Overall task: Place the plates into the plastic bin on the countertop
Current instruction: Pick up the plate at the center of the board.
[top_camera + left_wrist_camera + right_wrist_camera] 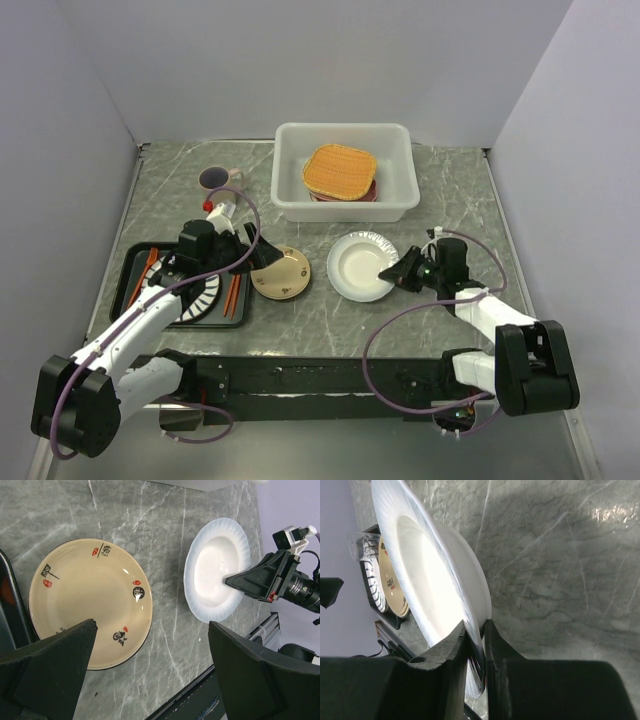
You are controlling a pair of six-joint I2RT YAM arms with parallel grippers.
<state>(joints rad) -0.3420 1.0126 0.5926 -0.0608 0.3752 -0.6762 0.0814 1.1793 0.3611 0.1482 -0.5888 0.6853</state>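
A plain white plate (358, 266) (215, 570) (432, 580) is held tilted off the countertop (455, 190) in front of the plastic bin (290, 175). My right gripper (393, 271) (475, 627) is shut on its right rim, one finger above and one below. A small tan plate (280, 272) (90, 602) with dark and red marks lies to its left. My left gripper (250, 256) (152, 625) hovers wide open over the tan plate's left edge and holds nothing. In the bin an orange squarish plate (340, 170) tops a stack of darker plates.
A flat black tray (135, 270) at the left holds a plate with a striped rim (205, 297) and orange chopsticks (233, 295). A mug (215, 178) stands at the back left. The dark mounting rail (300, 375) runs along the near edge. Walls close in both sides.
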